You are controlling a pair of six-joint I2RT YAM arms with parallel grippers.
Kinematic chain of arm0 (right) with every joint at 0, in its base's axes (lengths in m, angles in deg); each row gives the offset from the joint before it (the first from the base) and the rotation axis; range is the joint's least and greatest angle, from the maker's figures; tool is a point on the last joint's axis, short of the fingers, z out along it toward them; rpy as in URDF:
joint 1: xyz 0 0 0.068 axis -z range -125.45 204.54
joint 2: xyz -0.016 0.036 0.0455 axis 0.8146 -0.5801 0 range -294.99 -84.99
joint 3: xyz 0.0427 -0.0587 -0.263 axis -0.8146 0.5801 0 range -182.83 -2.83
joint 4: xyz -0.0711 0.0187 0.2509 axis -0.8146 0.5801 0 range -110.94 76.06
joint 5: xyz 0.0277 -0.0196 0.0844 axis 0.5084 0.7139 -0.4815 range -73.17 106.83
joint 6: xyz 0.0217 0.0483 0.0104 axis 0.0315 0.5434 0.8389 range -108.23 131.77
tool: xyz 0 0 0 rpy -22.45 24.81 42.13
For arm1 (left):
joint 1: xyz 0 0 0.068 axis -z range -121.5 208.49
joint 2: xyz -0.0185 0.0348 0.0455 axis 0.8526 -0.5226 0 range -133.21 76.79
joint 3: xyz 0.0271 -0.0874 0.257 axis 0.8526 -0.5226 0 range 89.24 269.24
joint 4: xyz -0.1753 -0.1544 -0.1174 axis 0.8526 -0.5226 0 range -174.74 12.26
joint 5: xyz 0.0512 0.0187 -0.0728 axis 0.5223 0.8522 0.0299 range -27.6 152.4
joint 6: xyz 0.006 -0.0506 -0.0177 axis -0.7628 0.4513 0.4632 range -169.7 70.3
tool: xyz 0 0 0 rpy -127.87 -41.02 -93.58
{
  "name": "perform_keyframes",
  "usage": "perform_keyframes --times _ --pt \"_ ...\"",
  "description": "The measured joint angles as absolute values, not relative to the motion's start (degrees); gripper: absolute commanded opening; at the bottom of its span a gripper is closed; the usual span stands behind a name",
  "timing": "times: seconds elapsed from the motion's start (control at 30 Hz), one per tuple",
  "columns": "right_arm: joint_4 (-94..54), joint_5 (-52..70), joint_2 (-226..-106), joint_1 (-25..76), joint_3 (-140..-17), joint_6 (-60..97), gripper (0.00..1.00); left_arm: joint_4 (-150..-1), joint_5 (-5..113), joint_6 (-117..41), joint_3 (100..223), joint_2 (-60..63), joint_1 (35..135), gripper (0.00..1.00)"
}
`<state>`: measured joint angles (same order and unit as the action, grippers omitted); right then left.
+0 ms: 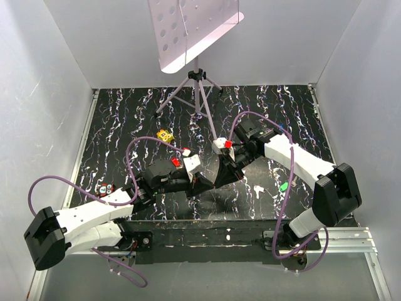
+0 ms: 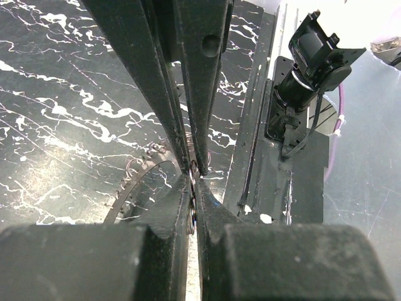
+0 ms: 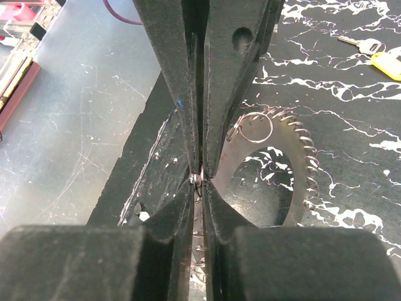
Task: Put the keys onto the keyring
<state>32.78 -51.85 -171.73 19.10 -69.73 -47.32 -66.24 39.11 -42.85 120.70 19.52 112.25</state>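
Observation:
The toothed grey keyring is pinched at its rim between both grippers, well above the black marbled table. My left gripper is shut on the rim, and the right gripper's fingers meet it from above in that view. My right gripper is shut on the same rim; the keyring spreads to its right, with a small wire loop on it. In the top view the left gripper and right gripper touch tip to tip and hide the ring. A green-headed key lies at the right. A red and black object lies at the left.
A yellow block with dark spots sits at mid-left. A tripod carrying a white perforated plate stands at the back centre. White walls enclose the table on three sides. The table's front edge and rail run in front of the grippers.

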Motion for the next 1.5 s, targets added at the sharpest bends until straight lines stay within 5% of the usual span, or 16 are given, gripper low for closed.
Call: perform_keyframes --times 1.2,1.3,1.37,1.5 --pt "32.19 -51.96 -171.73 19.04 -69.73 -44.09 0.20 -66.08 39.41 -42.00 120.57 19.65 112.25 0.00" --pt "31.92 -51.94 -171.73 19.04 -69.73 -43.89 0.15 -66.06 39.41 -41.98 120.55 19.65 112.25 0.00" --pt "31.73 -51.92 -171.73 19.04 -69.73 -43.85 0.01 -66.04 39.41 -41.98 120.55 19.65 112.25 0.00" --pt "31.57 -51.90 -171.73 19.04 -69.73 -43.61 0.01 -65.80 39.39 -41.98 120.48 19.63 112.25 0.00"
